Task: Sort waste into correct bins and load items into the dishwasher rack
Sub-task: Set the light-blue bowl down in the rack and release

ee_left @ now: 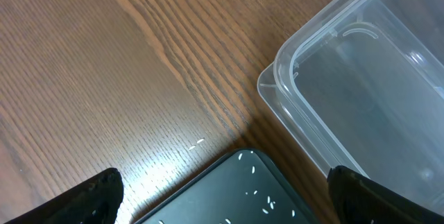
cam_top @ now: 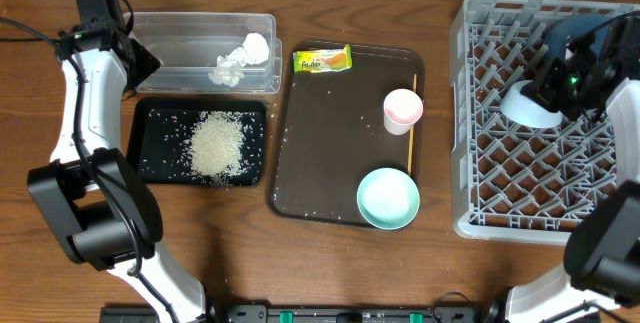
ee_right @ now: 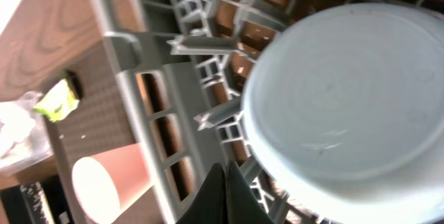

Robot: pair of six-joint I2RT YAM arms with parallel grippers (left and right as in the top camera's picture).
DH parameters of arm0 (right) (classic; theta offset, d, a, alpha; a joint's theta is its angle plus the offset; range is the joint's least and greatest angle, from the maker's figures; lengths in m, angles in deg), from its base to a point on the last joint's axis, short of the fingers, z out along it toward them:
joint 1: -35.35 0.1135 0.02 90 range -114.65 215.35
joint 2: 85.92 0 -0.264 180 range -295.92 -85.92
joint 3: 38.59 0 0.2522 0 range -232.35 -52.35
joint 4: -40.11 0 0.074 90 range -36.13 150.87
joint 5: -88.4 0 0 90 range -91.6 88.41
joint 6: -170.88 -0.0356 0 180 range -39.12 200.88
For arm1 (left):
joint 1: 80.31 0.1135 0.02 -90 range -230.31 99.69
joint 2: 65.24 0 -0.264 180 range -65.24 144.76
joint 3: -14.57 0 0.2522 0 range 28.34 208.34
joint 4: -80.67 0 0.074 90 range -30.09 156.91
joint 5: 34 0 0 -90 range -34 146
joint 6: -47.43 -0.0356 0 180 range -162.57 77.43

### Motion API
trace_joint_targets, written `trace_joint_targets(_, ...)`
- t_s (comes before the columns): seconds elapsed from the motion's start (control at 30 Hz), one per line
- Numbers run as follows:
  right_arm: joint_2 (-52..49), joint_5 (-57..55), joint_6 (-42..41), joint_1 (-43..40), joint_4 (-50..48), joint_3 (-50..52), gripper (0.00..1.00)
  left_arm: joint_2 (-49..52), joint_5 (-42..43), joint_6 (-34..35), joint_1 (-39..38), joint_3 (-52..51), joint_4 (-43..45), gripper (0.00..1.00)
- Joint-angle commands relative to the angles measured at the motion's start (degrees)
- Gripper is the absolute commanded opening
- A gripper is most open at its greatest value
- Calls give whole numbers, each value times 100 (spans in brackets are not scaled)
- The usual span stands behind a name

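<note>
resting in the rack (cam_top: pixel 500 185) by the right edge, one bowl (cam_top: pixel 530 105) sits beside the right gripper (ee_right: pixel 225 182), jaws together. a second bowl (cam_top: pixel 389 199), one cup (cam_top: pixel 403 108), one stick (cam_top: pixel 411 148), one wrapper (cam_top: pixel 322 60) lie mid-bench on one brown tray (cam_top: pixel 330 143). left gripper (ee_left: pixel 232 196), jaws apart, hangs near the back-left corner.

The right arm (cam_top: pixel 590 58) hides much of a pale blue bowl (cam_top: pixel 528 108). The clear tub (ee_left: pixel 374 92) runs off the left wrist view's edge.

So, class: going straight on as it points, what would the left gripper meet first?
Probably the corner of the black tray, or else the bare table just beyond it; depth is unclear.
</note>
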Motion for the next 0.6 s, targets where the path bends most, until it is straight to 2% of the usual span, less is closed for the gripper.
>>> trace_joint_targets(0.0,699,-20,46,22,20,7,1,50,-33,55,9,2,-13,96)
trace_joint_targets(0.1,1008,-977,-61,22,-118,7,2,50,-33,55,9,2,-13,96)
trace_joint_targets(0.2,1034,-1453,-55,22,-345,11,3,50,-33,55,9,2,-13,96)
trace_joint_targets(0.57,-74,-1670,11,22,-614,17,1,50,-33,55,9,2,-13,96)
